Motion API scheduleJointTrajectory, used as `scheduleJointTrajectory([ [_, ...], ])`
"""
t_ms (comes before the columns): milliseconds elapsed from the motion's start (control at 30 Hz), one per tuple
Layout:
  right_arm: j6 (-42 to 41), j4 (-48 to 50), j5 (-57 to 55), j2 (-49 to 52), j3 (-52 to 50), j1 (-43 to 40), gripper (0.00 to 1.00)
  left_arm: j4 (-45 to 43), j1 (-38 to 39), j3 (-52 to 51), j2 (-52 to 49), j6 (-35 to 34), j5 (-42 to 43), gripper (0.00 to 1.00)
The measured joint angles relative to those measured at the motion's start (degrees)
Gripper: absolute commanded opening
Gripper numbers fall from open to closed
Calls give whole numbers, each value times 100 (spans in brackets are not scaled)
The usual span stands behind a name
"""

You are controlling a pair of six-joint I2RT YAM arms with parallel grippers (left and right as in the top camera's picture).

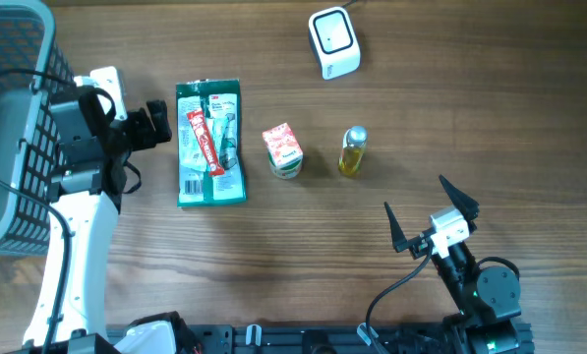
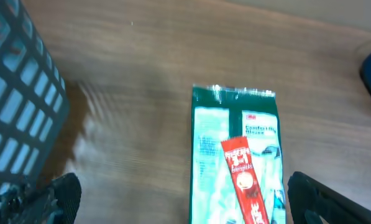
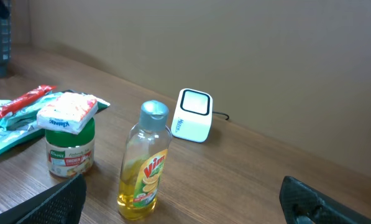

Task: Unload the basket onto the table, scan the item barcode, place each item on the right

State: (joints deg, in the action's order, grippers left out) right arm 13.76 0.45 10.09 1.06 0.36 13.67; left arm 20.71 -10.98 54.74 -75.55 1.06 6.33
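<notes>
The item nearest to hand was the green packet [image 1: 210, 144], lying flat on the table [image 1: 273, 265] in the left-centre of the overhead frame, its long side running up and down the picture. A red sachet [image 1: 204, 141] lay across its face. By its look the packet was a thin film pouch: light, limp and probably slick, so it would likely sag or fold if lifted by one corner. The better hold seemed to be a pinch across a short sealed edge or the long left edge, clear of the sachet, which looked loose and might slide off once the pouch tilted. The barcode sat at the packet's lower left corner in the overhead frame.

The left end effector [image 1: 158, 125] stood just beside the packet's upper-left edge, in front of the basket [image 1: 18, 147] at the far left. In the left wrist view its fingers [image 2: 54, 196] showed at the two bottom corners, spread wide, with nothing between them but table and the packet's near side below; it held nothing.

The right end effector [image 1: 427, 216], in the lower right of the overhead frame, was also spread wide and empty, well apart from the bottle [image 1: 352, 150] and the jar [image 1: 284, 152]. The scanner [image 1: 333, 41] sat at the top centre-right.
</notes>
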Motion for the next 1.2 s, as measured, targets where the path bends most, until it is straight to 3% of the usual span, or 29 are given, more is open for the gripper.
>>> scheduleJointTrajectory([
  [800, 0, -2, -4, 0, 0, 0, 100, 295, 0, 0, -2, 0, -2, 100],
  [900, -468, 138, -188, 0, 0, 0, 100, 295, 0, 0, 0, 0, 0, 100],
  [1033, -2190, -575, -925, 17, 337, 0, 100, 291, 0, 0, -2, 0, -2, 100],
  [1133, -2680, -1591, -1259, 291, 1434, 0, 100, 304, 0, 0, 0, 0, 0, 100],
  [1200, -2927, -2369, -1447, 861, 2743, 0, 100, 315, 0, 0, -2, 0, -7, 100],
])
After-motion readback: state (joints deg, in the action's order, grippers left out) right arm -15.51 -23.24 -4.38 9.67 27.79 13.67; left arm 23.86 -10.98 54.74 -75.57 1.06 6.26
